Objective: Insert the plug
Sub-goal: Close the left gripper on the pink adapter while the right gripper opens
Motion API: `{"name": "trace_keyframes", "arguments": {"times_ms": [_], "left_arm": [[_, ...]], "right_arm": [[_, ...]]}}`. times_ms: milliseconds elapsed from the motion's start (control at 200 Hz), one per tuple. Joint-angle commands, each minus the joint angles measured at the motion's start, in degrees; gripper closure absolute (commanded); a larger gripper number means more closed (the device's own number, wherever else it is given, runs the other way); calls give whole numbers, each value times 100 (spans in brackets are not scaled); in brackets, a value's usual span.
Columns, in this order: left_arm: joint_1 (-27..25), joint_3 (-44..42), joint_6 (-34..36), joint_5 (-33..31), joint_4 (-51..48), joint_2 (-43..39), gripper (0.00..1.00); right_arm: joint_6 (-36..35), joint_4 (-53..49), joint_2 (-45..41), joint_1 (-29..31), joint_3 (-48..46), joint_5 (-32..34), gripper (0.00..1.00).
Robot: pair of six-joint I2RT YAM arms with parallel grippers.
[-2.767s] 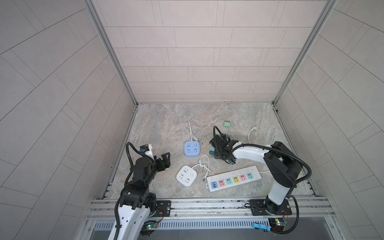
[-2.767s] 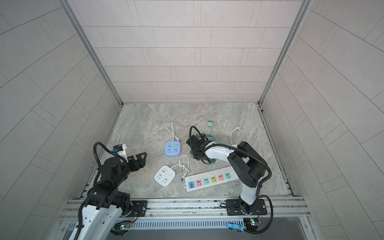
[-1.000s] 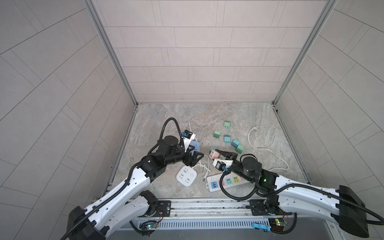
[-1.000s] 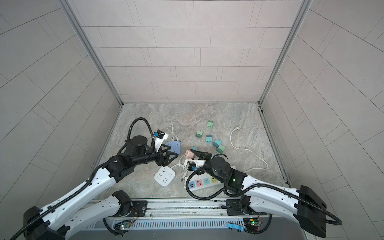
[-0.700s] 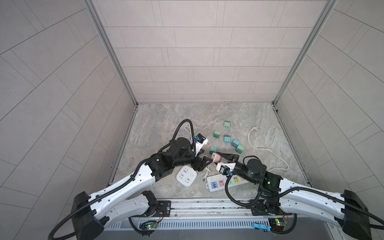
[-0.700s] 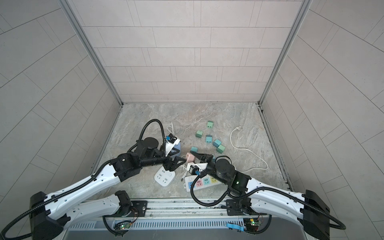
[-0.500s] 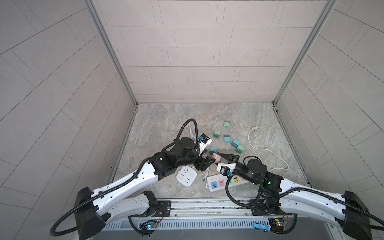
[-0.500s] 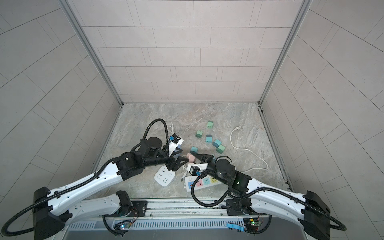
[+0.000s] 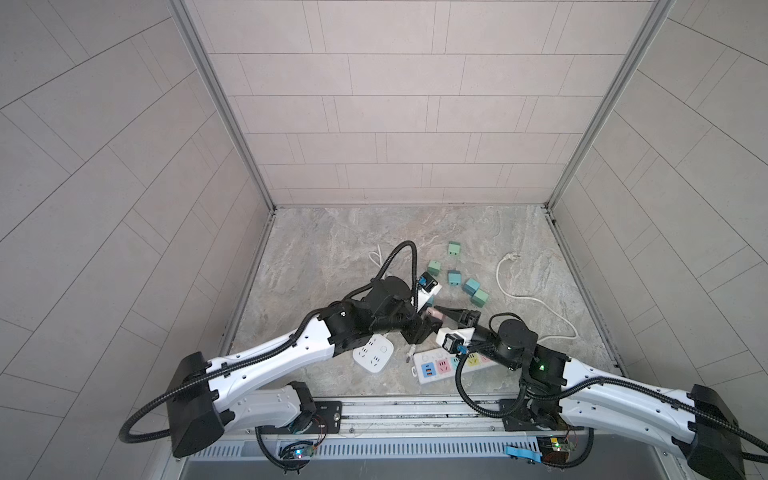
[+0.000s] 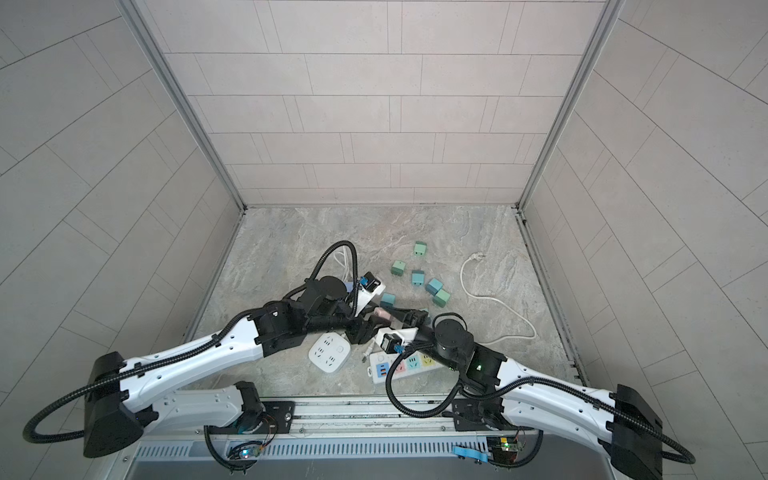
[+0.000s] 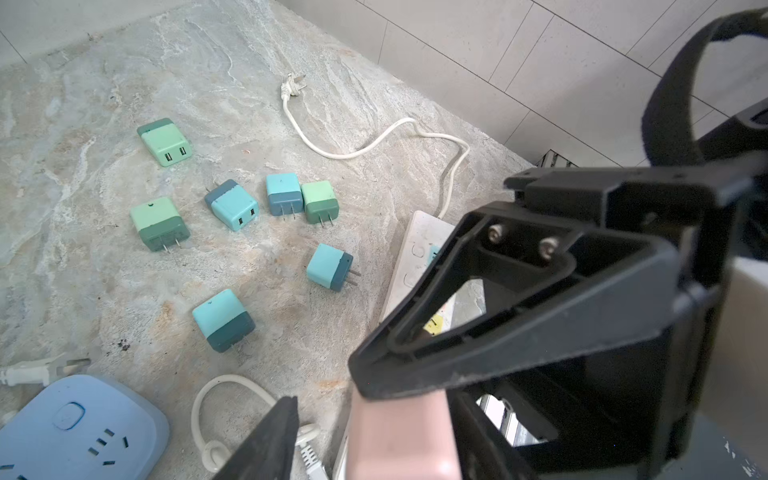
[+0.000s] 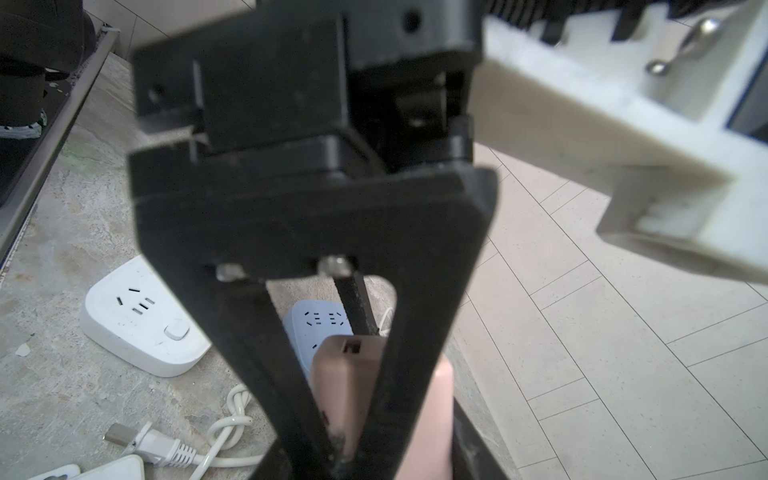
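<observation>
The plug (image 9: 434, 312) hangs in the air just beyond the strip (image 9: 440, 368), clamped in the right pincer (image 9: 446, 314). The left pincer (image 9: 424, 322) straddles it with jaws half wide, and one finger (image 11: 266, 440) stands clear of the plug's side. The danger I see is the hand-over: if the right pincer lets go before the left bites squarely, the plug could twist or drop to the tabletop (image 9: 332, 257) beside the strip, and its prongs, which I cannot make out here, would meet the strip's slots askew.
</observation>
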Motion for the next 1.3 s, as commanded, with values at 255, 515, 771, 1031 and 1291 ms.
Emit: {"name": "trace_keyframes", "arguments": {"times_ms": [255,515,771,1031,1291], "left_arm": [[-31,248,42,-24,-27,179,52],[-31,361,31,19,-52,336,59],[-31,368,22,-55,-79,334,68],[-31,402,-74,-67,53,344,82],[-23,451,-50,-384,78,325,94]], "right_arm": [[-68,286,-174,22,25,36,100],[-146,328,20,32,152,104,100],[-210,337,59,31,161,159,100],[-217,260,145,31,198,203,90],[-172,150,123,33,220,377,50]]}}
